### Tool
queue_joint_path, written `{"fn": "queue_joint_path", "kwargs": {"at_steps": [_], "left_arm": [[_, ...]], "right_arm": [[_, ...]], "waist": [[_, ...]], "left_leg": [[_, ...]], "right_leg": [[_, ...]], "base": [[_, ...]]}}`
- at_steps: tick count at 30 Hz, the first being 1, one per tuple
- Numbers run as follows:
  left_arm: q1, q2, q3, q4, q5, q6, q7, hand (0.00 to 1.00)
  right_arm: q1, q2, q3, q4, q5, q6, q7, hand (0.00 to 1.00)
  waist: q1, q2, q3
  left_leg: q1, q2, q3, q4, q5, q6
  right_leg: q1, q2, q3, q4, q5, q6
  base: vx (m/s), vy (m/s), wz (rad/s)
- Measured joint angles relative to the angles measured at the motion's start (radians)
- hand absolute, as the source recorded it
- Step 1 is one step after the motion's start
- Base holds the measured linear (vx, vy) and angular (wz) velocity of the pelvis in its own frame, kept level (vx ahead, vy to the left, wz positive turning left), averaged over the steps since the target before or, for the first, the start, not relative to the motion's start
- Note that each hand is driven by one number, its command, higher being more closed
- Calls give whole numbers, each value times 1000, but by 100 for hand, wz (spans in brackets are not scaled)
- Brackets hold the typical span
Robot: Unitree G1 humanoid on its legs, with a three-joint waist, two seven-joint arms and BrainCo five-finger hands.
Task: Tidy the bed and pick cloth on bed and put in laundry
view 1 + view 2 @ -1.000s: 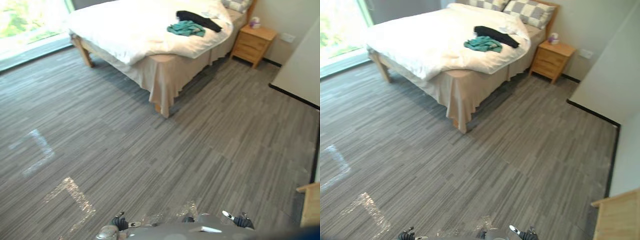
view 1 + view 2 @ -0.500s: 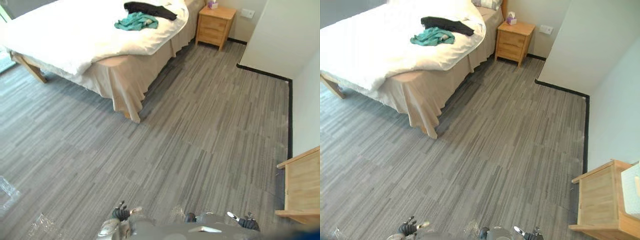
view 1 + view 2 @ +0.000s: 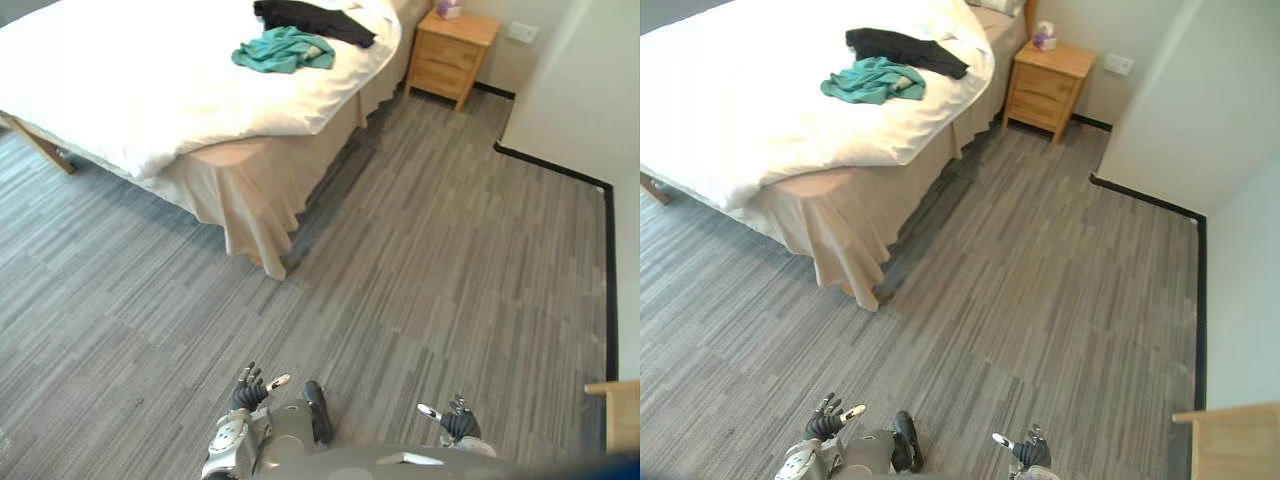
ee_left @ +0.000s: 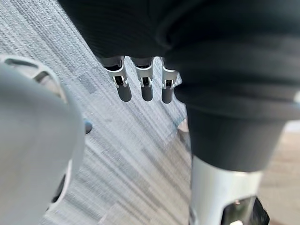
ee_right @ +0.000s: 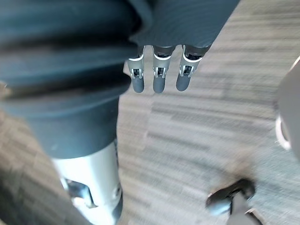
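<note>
On the right-hand part of the bed point(image 3: 150, 90), teal cloth point(image 3: 283, 50) and black cloth point(image 3: 315, 18) lie well apart from both empty, slack-fingered hands, with the left hand point(image 3: 248, 388) nearer than the right hand point(image 3: 458, 422).

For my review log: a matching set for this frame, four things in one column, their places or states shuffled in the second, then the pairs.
1 teal cloth
2 black cloth
3 nightstand
4 left hand

A open, holding nothing
B on the duvet, nearest the nightstand
C beside the bed
D on the duvet, nearer the bed's foot

Pairs: 1-D, 2-B, 3-C, 4-A
</note>
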Motion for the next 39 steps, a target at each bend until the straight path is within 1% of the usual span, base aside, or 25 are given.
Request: {"fn": "queue_joint_path", "kwargs": {"at_steps": [1, 3, 4, 5, 7, 9, 11, 13, 15, 16, 17, 18, 19, 21, 23, 24, 25, 27, 29, 30, 31, 32, 33, 35, 39], "left_arm": [[2, 6, -18, 3, 1, 4, 1, 0], [1, 32, -84, 26, 4, 9, 0, 0], [0, 37, -88, 43, 4, 12, 0, 0], [0, 37, -89, 49, 4, 14, 1, 0], [-1, 36, -106, 66, 0, 17, 2, 0], [-2, 34, -106, 67, -2, 17, 1, 0], [-12, 17, -106, 63, -3, 17, -4, 0], [-22, 1, -105, 60, 1, 17, -9, 0], [-33, -18, -101, 57, 43, 16, -22, 0], [-33, -21, -98, 56, 44, 15, -24, 0], [-31, -26, -84, 53, 63, 14, -26, 0], [-29, -53, -64, 63, 75, 14, -25, 0], [-22, -75, -58, 63, 82, 7, -26, 0], [-23, -108, -57, 61, 82, 2, -26, 0], [-27, -116, -54, 61, 80, -13, -30, 0], [-27, -122, -36, 60, 79, -19, -40, 0], [-27, -129, -18, 41, 66, -33, -40, 0], [-28, -130, -20, 21, 50, -35, -40, 0], [-29, -135, -30, 20, 17, -36, -47, 0], [-38, -137, -39, 21, -5, -35, -47, 0], [-39, -137, -60, 25, -21, -32, -47, 0], [-40, -137, -87, 33, -40, -26, -49, 0], [-45, -134, -104, 41, -47, -25, -49, 0], [-55, -124, -112, 52, -59, -7, -52, 0], [-56, -81, -187, 64, -57, 5, -65, 0]], "right_arm": [[-1, -1, -12, 5, -1, 0, 2, 0], [-1, -3, -62, 28, 0, 0, 3, 0], [-1, -11, -68, 39, 4, 1, 5, 0], [-3, -18, -68, 38, 5, 1, 4, 0], [-1, -30, -66, 14, 6, -5, 13, 0], [6, -25, -65, -7, 10, -14, 18, 0], [9, -23, -63, -17, 13, -25, 20, 0], [9, -25, -52, -17, 35, -34, 18, 0], [8, -30, 11, -13, 57, -44, 10, 0], [8, -34, 30, -12, 61, -46, 8, 0], [10, -37, 69, -7, 73, -51, 0, 0], [-3, -63, 78, 0, 74, -54, -4, 0], [-18, -81, 89, 15, 81, -54, -12, 0], [-41, -102, 95, 36, 81, -52, -14, 0], [-51, -107, 95, 48, 73, -43, -14, 0], [-52, -106, 106, 47, 61, -39, -17, 0], [-59, -106, 112, 53, 10, -27, -13, 0], [-78, -106, 129, 77, -84, -11, -6, 0], [-80, -104, 149, 82, -170, -10, 11, 0], [-84, -105, 159, 84, -196, -11, 21, 0], [-87, -109, 172, 86, -201, -11, 24, 0], [-89, -114, 178, 88, -208, -11, 23, 0], [-91, -114, 179, 96, -208, -12, 21, 0], [-101, -92, 218, 121, -210, -12, 6, 0], [-111, -60, 250, 125, -236, -13, -17, 0]], "waist": [[0, -2, -7], [-24, -5, -17], [-28, -9, -19], [-30, -6, -18], [-36, 13, -17], [-59, 13, -17], [-67, 23, -16], [-68, 31, -17], [-69, 33, -13], [-69, 30, -14], [-71, 15, -14], [-72, 42, -13], [-72, 75, -20], [-82, 104, -15], [-81, 111, -11], [-80, 105, -5], [-76, 106, 6], [-70, 100, 16], [-60, 94, 11], [-56, 94, 9], [-57, 98, 3], [-59, 108, -5], [-59, 108, -6], [-54, 70, -26], [-49, 46, -33]], "left_leg": [[17, -17, -10, -17, -14, 0], [81, -81, -75, -67, -46, -11], [125, -104, -99, -96, -53, -16], [153, -108, -111, -109, -56, -16], [245, -105, -170, -146, -61, -15], [293, -103, -222, -165, -61, -17], [344, -80, -309, -181, -81, -47], [349, -58, -367, -170, -105, -61], [364, -26, -429, -131, -160, -99], [370, -22, -437, -118, -177, -113], [396, -21, -440, -99, -218, -137], [425, 16, -439, -93, -239, -153], [435, 48, -419, -78, -232, -170], [409, 89, -390, 14, -213, -196], [335, 129, -385, 188, -175, -217], [269, 158, -391, 352, -128, -239], [212, 191, -384, 504, -135, -240], [159, 222, -338, 575, -148, -238], [132, 220, -278, 438, -149, -232], [125, 198, -251, 269, -132, -220], [118, 179, -241, 145, -86, -208], [103, 156, -238, 0, 18, -194], [104, 147, -223, -38, 27, -195], [140, 76, -235, -197, 102, -174], [198, 18, -304, -280, 128, -161]], "right_leg": [[-36, -24, 16, 91, 16, -1], [-196, -102, 101, 469, 164, -87], [-298, -126, 145, 652, 150, -88], [-339, -129, 155, 708, 134, -87], [-464, -100, 155, 750, 46, -83], [-505, -75, 143, 677, -27, -53], [-524, -20, 123, 408, -63, -37], [-532, 23, 132, 208, -56, -33], [-529, 72, 170, -57, 49, -34], [-524, 75, 178, -95, 81, -35], [-513, 69, 185, -125, 154, -57], [-512, 96, 173, -63, 143, -84], [-514, 121, 159, -24, 79, -100], [-494, 154, 140, -14, 33, -117], [-456, 184, 132, -32, 4, -141], [-411, 203, 134, -62, -16, -141], [-348, 221, 132, -103, -22, -148], [-254, 227, 105, -169, -10, -151], [-192, 219, 87, -231, -5, -143], [-169, 208, 72, -271, 2, -132], [-160, 203, 53, -288, 7, -124], [-152, 200, 18, -304, 6, -109], [-146, 195, -1, -308, 2, -99], [-141, 153, -97, -321, 4, -69], [-72, 120, -156, -331, 1, -50]], "base": [[313, 240, 54], [315, 202, 86], [354, 149, 67], [436, 165, 51], [443, 115, 65], [295, 8, 96], [385, -127, 115], [322, -178, 99], [408, -282, 89], [438, -343, 56], [444, -386, 27], [556, -446, 20], [470, -352, 3], [431, -320, 2], [416, -332, 2], [442, -279, 8], [295, -167, 6], [348, -162, 2], [290, -87, 11], [262, 33, 28], [334, 103, 58], [306, 131, 67], [313, 157, 105], [251, 119, 97], [174, 63, 71]]}}
